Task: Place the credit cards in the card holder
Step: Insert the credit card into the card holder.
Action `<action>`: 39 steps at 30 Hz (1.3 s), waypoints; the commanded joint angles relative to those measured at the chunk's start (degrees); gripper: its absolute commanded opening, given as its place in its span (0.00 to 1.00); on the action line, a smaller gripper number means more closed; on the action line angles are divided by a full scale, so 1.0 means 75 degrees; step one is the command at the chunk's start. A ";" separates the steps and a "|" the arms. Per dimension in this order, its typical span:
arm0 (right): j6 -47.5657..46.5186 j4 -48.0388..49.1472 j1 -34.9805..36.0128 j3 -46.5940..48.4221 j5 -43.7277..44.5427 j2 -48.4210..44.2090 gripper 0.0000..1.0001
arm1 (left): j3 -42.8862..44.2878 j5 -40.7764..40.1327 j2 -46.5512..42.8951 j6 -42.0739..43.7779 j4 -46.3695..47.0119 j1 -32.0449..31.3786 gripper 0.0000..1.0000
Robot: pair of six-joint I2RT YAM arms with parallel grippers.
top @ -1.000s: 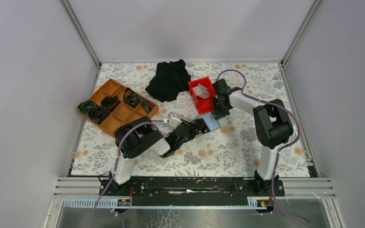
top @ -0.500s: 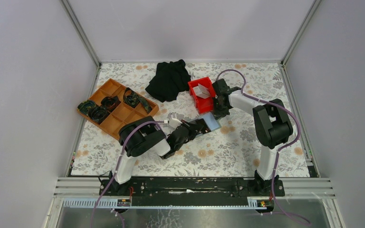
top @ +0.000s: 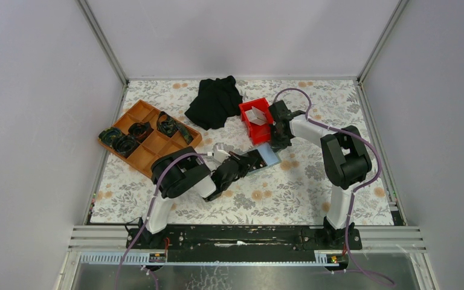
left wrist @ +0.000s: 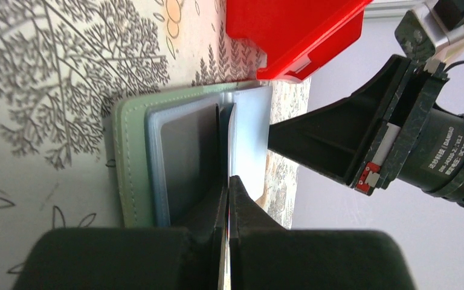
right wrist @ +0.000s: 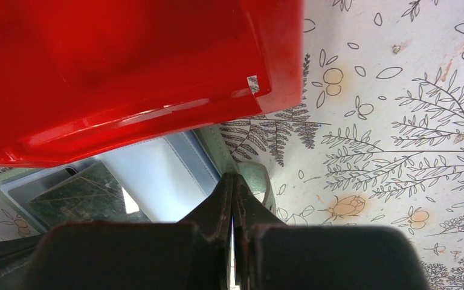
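The card holder (top: 267, 154) lies open on the flowered cloth just in front of the red bin (top: 246, 109). Its green rim (left wrist: 130, 157) frames pale blue slots, and a dark grey card (left wrist: 187, 151) sits in the left one. My left gripper (left wrist: 228, 181) is shut on a thin credit card (left wrist: 229, 136), seen edge-on, with its far end at the holder's fold. From the far side, my right gripper (right wrist: 232, 177) is shut on the holder's green edge (right wrist: 216, 148) beside the snap tab (right wrist: 257, 181). White credit cards (top: 255, 115) stand in the bin.
An orange compartment tray (top: 151, 145) with dark items sits at the left. A black cloth (top: 214, 103) lies at the back centre. The red bin (right wrist: 127, 72) overhangs the holder's far side, close above my right gripper (top: 276, 142). Grey walls enclose the table.
The left arm's elbow has shifted slightly to the right. Both grippers stay shut at the holder, which has hardly moved.
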 commanded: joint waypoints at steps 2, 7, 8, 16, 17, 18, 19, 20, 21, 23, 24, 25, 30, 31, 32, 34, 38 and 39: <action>-0.0026 -0.0134 0.0195 -0.0181 0.0021 0.0641 0.00 | -0.0101 -0.0022 0.0049 0.0172 0.0055 0.0236 0.00; -0.0021 -0.0137 0.0202 -0.0139 0.0012 0.0703 0.00 | 0.0003 0.0133 0.0135 0.0195 0.0036 0.0314 0.00; -0.0027 -0.0146 0.0203 -0.0129 0.0012 0.0710 0.00 | 0.0038 0.0192 0.0173 0.0206 0.0035 0.0311 0.00; -0.0011 -0.0157 0.0196 -0.0039 0.0006 0.0835 0.00 | 0.0503 0.0819 0.0301 0.0651 -0.0262 0.0291 0.00; -0.0020 -0.0156 0.0204 -0.0024 -0.0002 0.0846 0.00 | 0.0501 0.0848 0.0305 0.0657 -0.0274 0.0278 0.00; -0.0021 -0.0153 0.0196 -0.0017 0.0004 0.0851 0.00 | 0.0483 0.0866 0.0301 0.0643 -0.0280 0.0257 0.00; -0.0017 -0.0142 0.0204 -0.0002 0.0004 0.0869 0.00 | 0.0453 0.0887 0.0294 0.0632 -0.0278 0.0241 0.00; -0.0018 -0.0144 0.0200 0.0004 0.0011 0.0871 0.00 | 0.0424 0.0912 0.0294 0.0630 -0.0289 0.0220 0.00; -0.0018 -0.0142 0.0201 0.0009 0.0010 0.0888 0.00 | 0.0397 0.0952 0.0292 0.0629 -0.0292 0.0198 0.00; -0.0014 -0.0147 0.0199 0.0020 0.0032 0.0907 0.00 | 0.0283 0.0969 0.0246 0.0631 -0.0293 0.0147 0.00; -0.0017 -0.0141 0.0198 0.0034 0.0035 0.0911 0.00 | 0.0220 0.0959 0.0222 0.0619 -0.0281 0.0126 0.00; -0.0015 -0.0145 0.0195 0.0033 0.0035 0.0921 0.00 | 0.0152 0.0963 0.0204 0.0618 -0.0263 0.0111 0.00; -0.0023 -0.0147 0.0201 0.0071 0.0034 0.0956 0.00 | -0.0126 0.0983 0.0130 0.0551 -0.0155 0.0037 0.00; -0.0014 -0.0147 0.0201 0.0079 0.0024 0.0958 0.00 | -0.0142 0.0997 0.0132 0.0548 -0.0133 0.0019 0.00; 0.0002 -0.0147 0.0196 0.0083 0.0021 0.0969 0.00 | -0.0128 0.1005 0.0141 0.0547 -0.0122 0.0014 0.00; 0.0019 -0.0133 0.0201 0.0069 -0.0007 0.0966 0.00 | -0.0079 0.1020 0.0155 0.0568 -0.0146 0.0002 0.00; 0.0022 -0.0111 0.0198 0.0000 -0.0003 0.0918 0.00 | 0.0199 0.1069 0.0196 0.0695 -0.0343 0.0002 0.00; 0.0021 -0.0112 0.0201 -0.0012 0.0006 0.0914 0.00 | 0.0247 0.1091 0.0188 0.0709 -0.0384 0.0001 0.00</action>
